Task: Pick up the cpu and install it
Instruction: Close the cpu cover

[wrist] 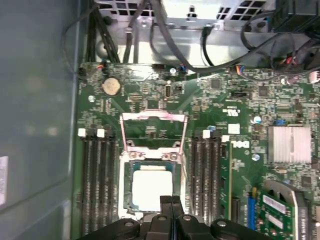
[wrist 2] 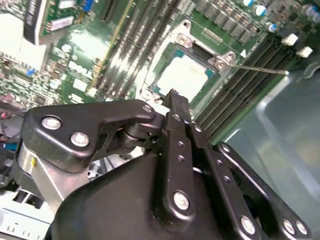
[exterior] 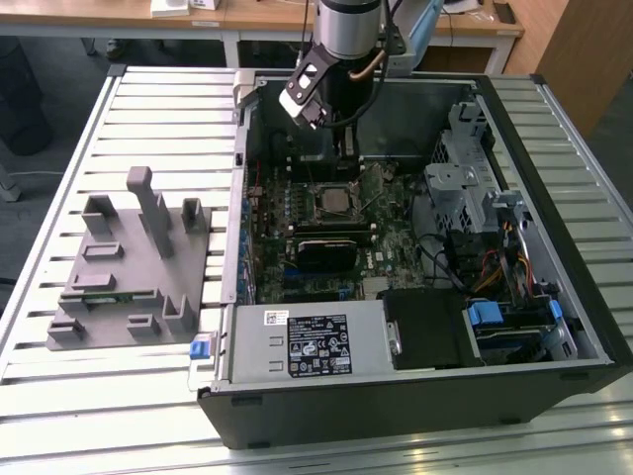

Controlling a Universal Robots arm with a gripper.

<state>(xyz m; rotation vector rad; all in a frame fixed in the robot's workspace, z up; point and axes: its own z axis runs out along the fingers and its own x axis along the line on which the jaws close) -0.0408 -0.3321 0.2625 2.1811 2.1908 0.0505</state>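
We see the cpu lying flat in the socket on the motherboard, its pale metal top facing up. The hinged metal frame is swung open off one edge of the socket, and memory slots run along both flanks of the socket. Our gripper hangs just over the socket, above one edge of the cpu. Its two black fingers are pressed together with nothing between them. We cannot tell whether they touch the chip. In the exterior view, the grey plastic fixture sits well apart from the socket, outside the computer case.
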